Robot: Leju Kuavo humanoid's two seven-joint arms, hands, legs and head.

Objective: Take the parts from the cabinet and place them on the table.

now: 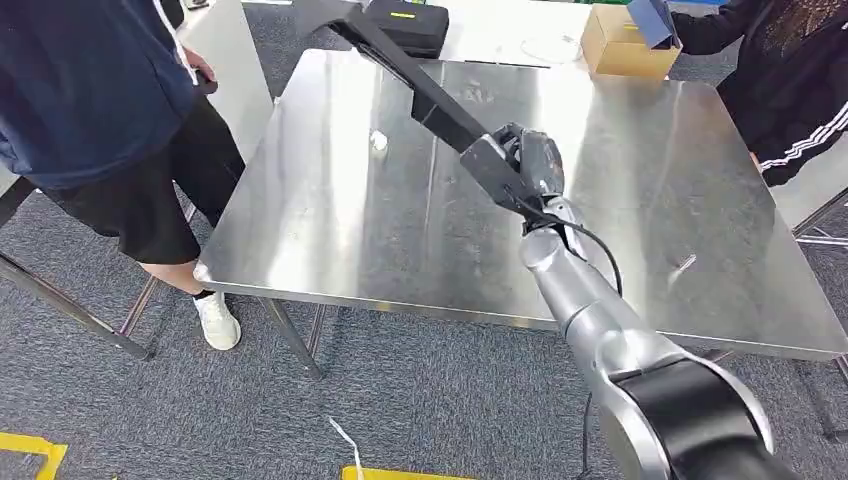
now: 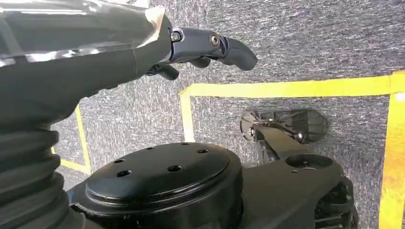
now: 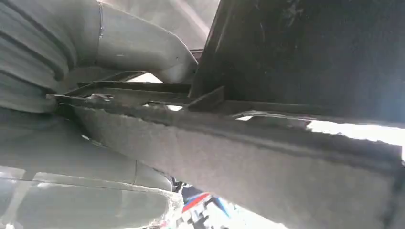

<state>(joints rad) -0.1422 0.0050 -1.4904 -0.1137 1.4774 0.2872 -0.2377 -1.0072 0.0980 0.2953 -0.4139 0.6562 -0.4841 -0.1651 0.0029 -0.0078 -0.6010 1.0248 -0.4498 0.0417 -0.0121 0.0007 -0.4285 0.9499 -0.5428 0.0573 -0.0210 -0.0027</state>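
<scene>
A long black angled part (image 1: 420, 85) slants over the steel table (image 1: 320, 240), from my right hand (image 1: 530, 165) toward the table's far edge. My right hand grips its near end above the middle of the table. In the right wrist view the dark part (image 3: 305, 52) runs close past the grey thumb (image 3: 143, 43). Whether the part touches the tabletop I cannot tell. My left hand (image 2: 210, 47) hangs over the carpet with its fingers apart and nothing in them.
A person in dark blue (image 1: 90, 90) stands at the table's left corner, another in black (image 1: 790, 90) at the far right. A cardboard box (image 1: 625, 45) and a black case (image 1: 405, 25) sit beyond the far edge. A small white piece (image 1: 379, 141) lies on the table.
</scene>
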